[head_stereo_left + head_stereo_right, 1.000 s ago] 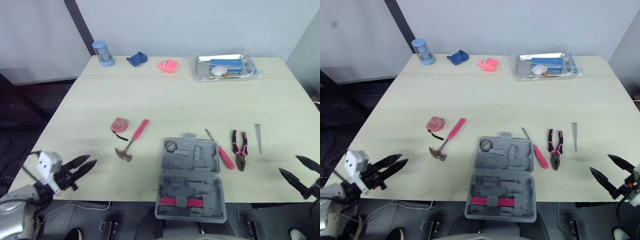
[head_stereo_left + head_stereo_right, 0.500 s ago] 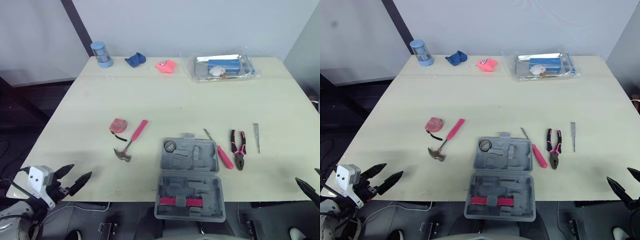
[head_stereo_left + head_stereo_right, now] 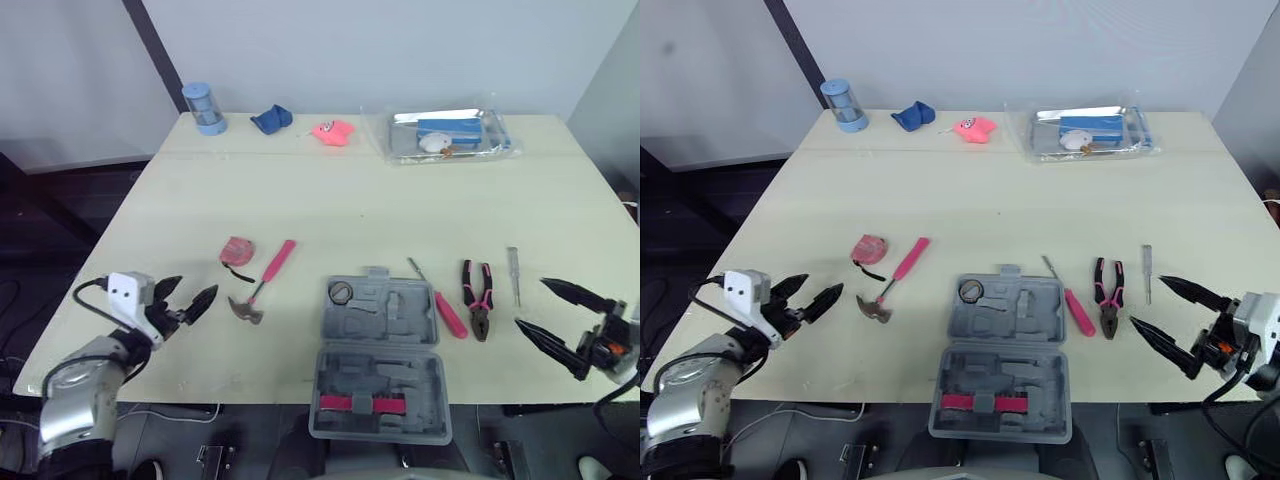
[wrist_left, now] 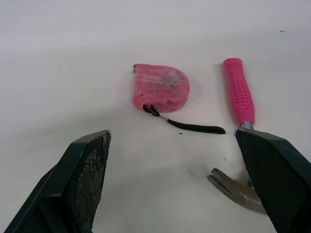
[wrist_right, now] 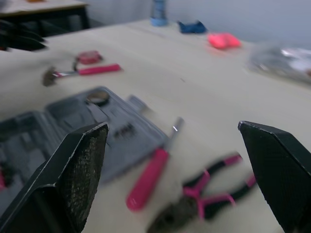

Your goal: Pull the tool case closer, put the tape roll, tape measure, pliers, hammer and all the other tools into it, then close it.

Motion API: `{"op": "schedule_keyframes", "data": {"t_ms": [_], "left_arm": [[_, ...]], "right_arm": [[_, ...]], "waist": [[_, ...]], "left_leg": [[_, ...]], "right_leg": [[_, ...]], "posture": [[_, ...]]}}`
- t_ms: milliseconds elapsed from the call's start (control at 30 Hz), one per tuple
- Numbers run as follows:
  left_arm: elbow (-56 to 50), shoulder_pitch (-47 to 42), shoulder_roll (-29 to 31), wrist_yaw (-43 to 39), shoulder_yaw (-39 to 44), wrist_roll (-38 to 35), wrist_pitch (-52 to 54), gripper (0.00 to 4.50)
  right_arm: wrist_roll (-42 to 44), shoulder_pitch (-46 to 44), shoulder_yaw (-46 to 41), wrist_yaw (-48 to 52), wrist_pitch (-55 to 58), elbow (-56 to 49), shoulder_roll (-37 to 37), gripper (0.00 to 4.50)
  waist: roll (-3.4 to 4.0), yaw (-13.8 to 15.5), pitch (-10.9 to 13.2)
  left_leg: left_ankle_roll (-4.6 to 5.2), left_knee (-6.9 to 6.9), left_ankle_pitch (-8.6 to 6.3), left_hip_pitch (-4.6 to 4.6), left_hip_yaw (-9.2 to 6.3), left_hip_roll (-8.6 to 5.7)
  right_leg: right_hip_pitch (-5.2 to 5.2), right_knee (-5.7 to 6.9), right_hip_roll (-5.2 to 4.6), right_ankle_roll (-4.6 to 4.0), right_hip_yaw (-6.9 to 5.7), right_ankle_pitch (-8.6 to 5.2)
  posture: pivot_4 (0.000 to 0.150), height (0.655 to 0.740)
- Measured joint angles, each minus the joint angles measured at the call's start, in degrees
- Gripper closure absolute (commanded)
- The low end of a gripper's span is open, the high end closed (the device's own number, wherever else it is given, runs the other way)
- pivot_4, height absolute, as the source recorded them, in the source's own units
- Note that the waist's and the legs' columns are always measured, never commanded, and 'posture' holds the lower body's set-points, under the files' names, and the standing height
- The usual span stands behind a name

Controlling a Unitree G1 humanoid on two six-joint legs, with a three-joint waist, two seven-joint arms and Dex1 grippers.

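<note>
Open grey tool case [image 3: 378, 350] at the near edge of the surface [image 3: 350, 190], left hand [image 3: 197, 287] spread wide near the hammer [image 3: 262, 281] and tape measure [image 3: 238, 250], right hand [image 3: 530, 303] likewise wide, just beside the pliers [image 3: 479, 300]

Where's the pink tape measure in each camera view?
Left eye view: tape measure just left of the hammer handle.
Right eye view: tape measure, same spot.
Left wrist view: tape measure ahead, beside the hammer handle.
Right wrist view: tape measure just beyond the hammer.
Shared landmark: the hammer.
</note>
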Motion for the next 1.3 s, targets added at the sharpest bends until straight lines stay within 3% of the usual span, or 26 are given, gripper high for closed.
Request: {"op": "schedule_keyframes", "data": {"t_ms": [233, 500, 867, 1000, 1100, 1133, 1233, 1300], "left_arm": [[-4.22, -6.45, -7.36, 14.62, -4.3, 2.66, 9.42, 0.14], [-2.74, -12.4, -9.94, 23.82, -6.52, 5.82, 14.97, 0.14], [5.15, -17.7, -9.91, 24.65, -7.3, 7.17, 16.67, 0.14], [6.55, -18.34, -9.46, 23.62, -6.67, 7.16, 16.59, 1.3], [7.18, -18.35, -9.38, 23.11, -6.38, 7.15, 16.56, 2.81], [7.48, -18.35, -9.38, 22.85, -6.24, 7.14, 16.41, 2.95], [8.0, -18.38, -9.38, 22.65, -6.03, 7.15, 16.18, 4.28], [8.03, -18.38, -9.37, 22.24, -6.03, 7.13, 16.12, 4.47]], "right_arm": [[0.22, -7.12, 3.88, 0.78, 3.38, -4.07, -2.53, 0.0], [-0.07, -10.08, 7.24, 0.33, 4.81, -6.06, -2.53, 0.0], [-0.14, -10.43, 7.78, 0.33, 4.89, -6.35, -2.53, 0.0], [-0.15, -10.45, 7.78, 0.37, 4.9, -6.97, -2.53, 0.0], [-0.15, -10.45, 7.78, 0.37, 4.89, -6.97, -2.53, 0.0], [-0.15, -10.45, 7.78, 0.37, 4.89, -6.97, -2.53, 0.0], [-0.18, -10.45, 7.78, 0.39, 4.86, -6.97, -2.53, 0.0], [-0.25, -10.54, 7.79, 0.4, 4.83, -6.96, -2.52, 0.0]], "waist": [[-0.08, 0.12, -0.03], [-0.09, 0.11, -0.03], [-0.08, 0.25, -0.03], [-0.07, 0.24, -0.04], [-0.06, 0.33, -0.04], [-0.06, 0.38, -0.04], [-0.06, 0.41, -0.04], [-0.06, 0.45, -0.04]], "left_leg": [[-0.01, 0.09, 0.0, -0.09, -0.17, -0.03], [-0.02, 0.11, 0.01, -0.1, -0.24, -0.06], [-0.02, 0.11, 0.01, -0.09, -0.26, -0.08], [-0.03, 0.11, 0.02, -0.09, -0.26, -0.09], [-0.03, 0.11, 0.02, -0.1, -0.26, -0.11], [-0.03, 0.11, 0.02, -0.1, -0.26, -0.11], [-0.03, 0.11, 0.02, -0.1, -0.26, -0.12], [-0.03, 0.11, 0.02, -0.1, -0.26, -0.12]], "right_leg": [[0.03, -0.02, -0.01, 0.02, -0.15, 0.02], [0.03, 0.0, -0.01, 0.02, -0.21, 0.02], [0.04, 0.01, -0.03, 0.02, -0.24, 0.02], [0.04, 0.01, -0.04, 0.02, -0.24, 0.02], [0.04, 0.01, -0.06, 0.02, -0.24, 0.02], [0.04, 0.0, -0.06, 0.02, -0.24, 0.02], [0.04, 0.0, -0.07, 0.02, -0.25, 0.02], [0.05, 0.0, -0.07, 0.02, -0.25, 0.02]], "posture": [[0.15, 0.74], [0.15, 0.74], [0.15, 0.74], [0.15, 0.74], [0.15, 0.74], [0.15, 0.74], [0.15, 0.74], [0.15, 0.74]]}}
